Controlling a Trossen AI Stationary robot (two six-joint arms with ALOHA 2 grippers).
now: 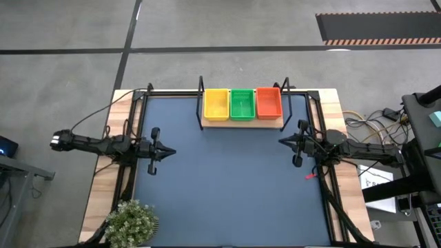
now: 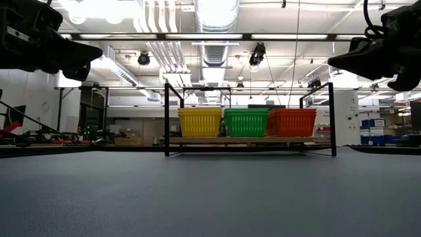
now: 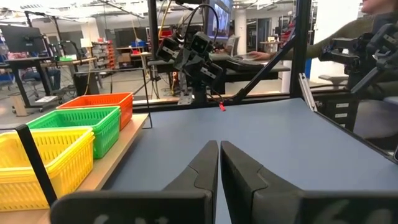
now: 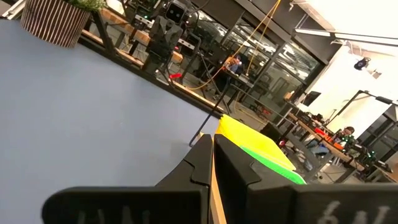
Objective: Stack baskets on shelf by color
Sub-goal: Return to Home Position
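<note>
Baskets are all on the shelf [image 1: 241, 125] at the far edge of the table [image 1: 227, 193], sorted by colour. From the robot's left to right they run yellow pile [image 1: 216, 104], green pile [image 1: 242, 104], orange pile [image 1: 269, 102], side by side and touching or nearly so. How many sit in each pile can't be told from here. No loose basket shows anywhere on the table.

Left gripper [image 1: 169, 152] hangs over the left side of the table, well apart from the shelf. Its fingers are pressed almost together w/ only a thin slit between, and it holds nothing. Right gripper [image 1: 282, 141] hangs over the right side, nearer the orange pile but not touching it. Its fingers are likewise closed up and empty. Both look parked, so the job reads as done bar the arms going home.

Handling, as a judgement: baskets are thin plastic mesh, so very light, a bit springy, not fragile. The rim is the stiffest part, so the best hold is a pinch over one wall at the rim, approx mid-side to keep it level. Nested ones may cling, so lifting the top one could drag the next up w/ it. They'd prob slide easily on the smooth wood if nudged.

Writing: no brand, label or text is readable on the baskets or shelf. A plant [image 1: 131, 220] sits at the near left corner.
</note>
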